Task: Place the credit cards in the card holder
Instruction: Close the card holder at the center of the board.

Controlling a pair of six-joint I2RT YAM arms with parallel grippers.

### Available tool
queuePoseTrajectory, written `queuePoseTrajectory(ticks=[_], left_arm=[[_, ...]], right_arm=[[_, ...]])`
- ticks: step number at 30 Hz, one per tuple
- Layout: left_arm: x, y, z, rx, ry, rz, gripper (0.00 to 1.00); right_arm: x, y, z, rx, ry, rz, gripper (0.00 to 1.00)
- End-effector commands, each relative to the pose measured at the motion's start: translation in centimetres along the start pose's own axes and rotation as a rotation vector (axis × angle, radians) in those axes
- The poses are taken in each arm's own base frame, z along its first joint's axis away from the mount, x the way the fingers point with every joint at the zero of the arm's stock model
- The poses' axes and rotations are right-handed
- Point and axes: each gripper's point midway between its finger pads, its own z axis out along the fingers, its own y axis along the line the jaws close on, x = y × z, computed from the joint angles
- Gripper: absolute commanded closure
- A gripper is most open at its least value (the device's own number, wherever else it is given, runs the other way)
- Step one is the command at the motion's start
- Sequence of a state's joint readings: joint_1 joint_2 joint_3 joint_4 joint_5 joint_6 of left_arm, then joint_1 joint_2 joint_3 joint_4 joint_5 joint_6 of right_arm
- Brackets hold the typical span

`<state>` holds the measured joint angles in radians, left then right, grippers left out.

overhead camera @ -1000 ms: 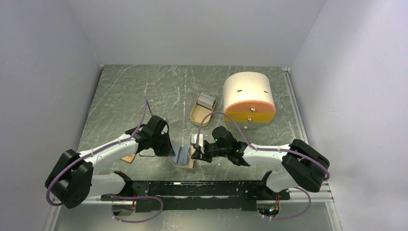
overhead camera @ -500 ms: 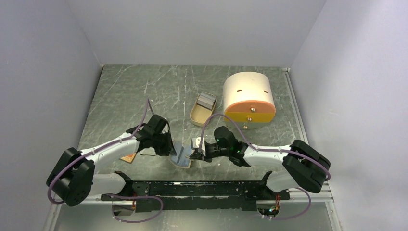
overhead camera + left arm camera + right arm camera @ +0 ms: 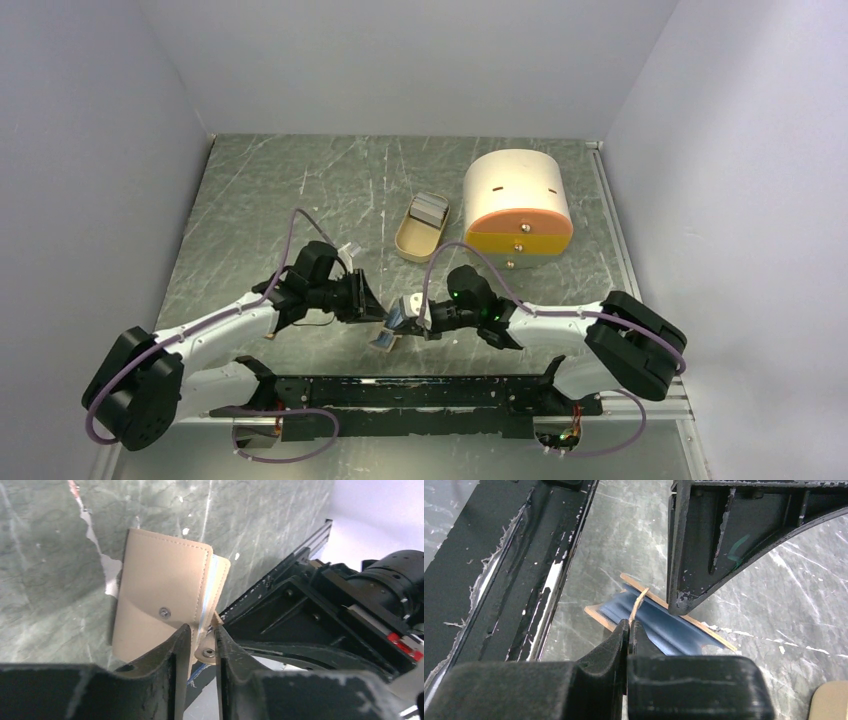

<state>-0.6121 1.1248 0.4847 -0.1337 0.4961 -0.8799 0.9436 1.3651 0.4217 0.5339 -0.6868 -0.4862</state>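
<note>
The beige card holder [image 3: 388, 332] hangs tilted between my two grippers, just in front of the base rail. In the left wrist view the card holder [image 3: 160, 590] is folded, its snap stud facing me. A light blue edge [image 3: 209, 592] shows between its flaps; I cannot tell whether it is a card or the lining. My left gripper [image 3: 372, 303] [image 3: 200, 627] is slightly open, straddling the holder's lower edge and snap tab [image 3: 206, 652]. My right gripper [image 3: 412, 318] [image 3: 628, 624] is shut on a thin tan flap edge [image 3: 640, 600] over the blue inside [image 3: 659, 625]. A whitish-grey card [image 3: 430, 210] lies in the tin.
An oval tan tin tray [image 3: 405, 243] stands behind the grippers. A large cream box with an orange front [image 3: 515, 190] sits at the back right. The black base rail [image 3: 420, 395] runs along the near edge, close under the holder. The left finger [image 3: 704, 545] looms near the right wrist camera.
The left gripper has swung right and turned toward the right gripper, and its jaws have parted. The holder, spread open before, now looks folded and tilted. The right gripper keeps its pinch.
</note>
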Motion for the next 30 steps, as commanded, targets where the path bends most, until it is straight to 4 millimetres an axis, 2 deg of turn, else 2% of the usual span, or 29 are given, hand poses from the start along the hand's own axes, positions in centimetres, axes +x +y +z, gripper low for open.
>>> queuePoseTrajectory(ticks=[1,5,11,17,21,24,27,30], left_arm=[[0.2,-1.6,0.2,0.112,0.015,-0.005,0.73],[0.8,-0.1,1.1,0.086,0.031,-0.035,0.8],[0.9,2.3,2.0,-0.004,0.031,-0.032,0.85],[1.0,3.1,2.7,-0.026,0.041,-0.027,0.85],[1.5,3.8,3.1,-0.05,0.037,-0.041,0.85],[1.8,4.2,3.4,-0.061,0.028,-0.048,0.85],[1.9,4.4,3.7,-0.077,0.025,-0.045,0.84],[2.0,4.4,4.0,-0.094,0.026,-0.035,0.84]], right_arm=[[-0.6,0.1,0.0,-0.008,-0.047,-0.062,1.0],[0.3,0.2,0.1,-0.014,-0.026,-0.056,1.0],[0.7,0.9,0.0,-0.047,-0.014,-0.077,1.0],[0.7,0.7,0.3,-0.063,-0.007,-0.067,1.0],[1.5,-0.7,0.7,0.006,0.047,0.043,1.0],[2.8,-1.4,0.6,0.05,0.142,0.157,0.93],[4.1,-1.5,0.5,0.079,0.22,0.265,0.92],[4.6,-0.9,0.3,0.069,0.247,0.334,0.86]])
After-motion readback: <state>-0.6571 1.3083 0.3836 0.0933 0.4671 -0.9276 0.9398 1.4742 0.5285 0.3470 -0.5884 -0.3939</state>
